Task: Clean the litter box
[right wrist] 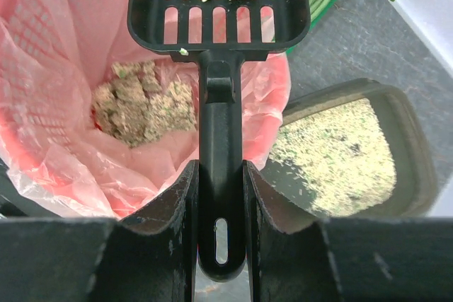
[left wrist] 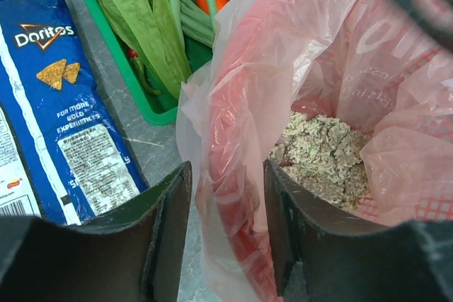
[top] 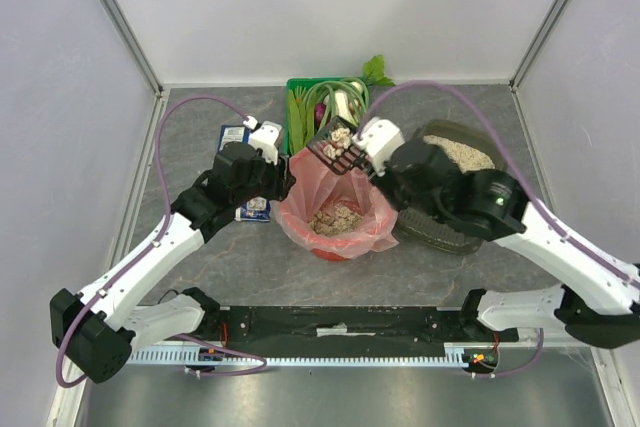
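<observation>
The litter box (top: 447, 128) is a dark shallow tray of beige litter at the right, and its rim (right wrist: 417, 153) also shows in the right wrist view. My right gripper (right wrist: 219, 175) is shut on the handle of a black slotted scoop (right wrist: 219, 90). The scoop (top: 335, 147) holds pale clumps over the far edge of the red bin lined with a pink bag (top: 300, 182), which has clumped litter at its bottom. My left gripper (left wrist: 226, 175) is open astride the bag's left rim (left wrist: 241, 104), one finger inside and one outside, with a gap showing beside the outer finger.
A green crate (top: 296, 122) of vegetables stands behind the bin. A blue Doritos bag (left wrist: 64, 104) lies flat on the table left of the bin. White enclosure walls close in the table on three sides.
</observation>
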{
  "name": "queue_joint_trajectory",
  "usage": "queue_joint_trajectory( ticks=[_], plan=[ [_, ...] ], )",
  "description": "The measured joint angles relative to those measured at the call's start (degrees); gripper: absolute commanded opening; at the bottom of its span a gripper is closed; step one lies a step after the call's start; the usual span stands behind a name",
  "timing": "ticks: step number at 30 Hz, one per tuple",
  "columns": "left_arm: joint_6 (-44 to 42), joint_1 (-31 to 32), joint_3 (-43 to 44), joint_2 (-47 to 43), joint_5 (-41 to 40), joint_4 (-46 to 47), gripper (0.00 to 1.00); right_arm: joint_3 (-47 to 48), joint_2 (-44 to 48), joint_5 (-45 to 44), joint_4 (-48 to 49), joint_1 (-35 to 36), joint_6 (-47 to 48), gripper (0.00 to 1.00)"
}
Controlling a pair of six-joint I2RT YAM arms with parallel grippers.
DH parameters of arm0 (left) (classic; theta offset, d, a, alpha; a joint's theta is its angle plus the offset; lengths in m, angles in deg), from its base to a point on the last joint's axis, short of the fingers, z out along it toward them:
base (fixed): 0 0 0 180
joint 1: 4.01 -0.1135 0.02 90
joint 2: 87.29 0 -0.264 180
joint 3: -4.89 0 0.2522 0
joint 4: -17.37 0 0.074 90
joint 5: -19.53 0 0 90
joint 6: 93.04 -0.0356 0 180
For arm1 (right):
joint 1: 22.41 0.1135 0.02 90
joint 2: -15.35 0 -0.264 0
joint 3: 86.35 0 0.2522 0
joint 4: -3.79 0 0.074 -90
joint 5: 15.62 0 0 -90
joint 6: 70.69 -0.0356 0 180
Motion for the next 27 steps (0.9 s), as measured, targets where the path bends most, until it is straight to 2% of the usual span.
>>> queue_joint_trajectory(
  ticks=[5,15,19,22,27],
  plan=[
    [0.13,0.0,0.07,0.37,0.22,-0.48,0.37,0.87,-5.49,-10.99,-5.18,9.14,0.92,0.0],
    [0.66,-0.52,0.63,0.85,1.73,-0.52,0.15,3.89,-6.49,-22.05,-12.44,14.16,1.29,0.0],
    [0.9,-0.66,0.66,1.03,1.73,-0.48,0.1,3.82,-9.92,-27.34,-16.22,18.51,1.49,0.0],
    [1.01,-0.66,0.66,1.03,1.75,-0.44,0.02,3.67,-11.96,-30.36,-17.99,21.38,1.86,0.0],
    [1.49,-0.9,1.07,1.66,2.25,-0.44,0.02,3.65,-10.78,-32.74,-18.14,23.56,3.32,0.0]
  ],
)
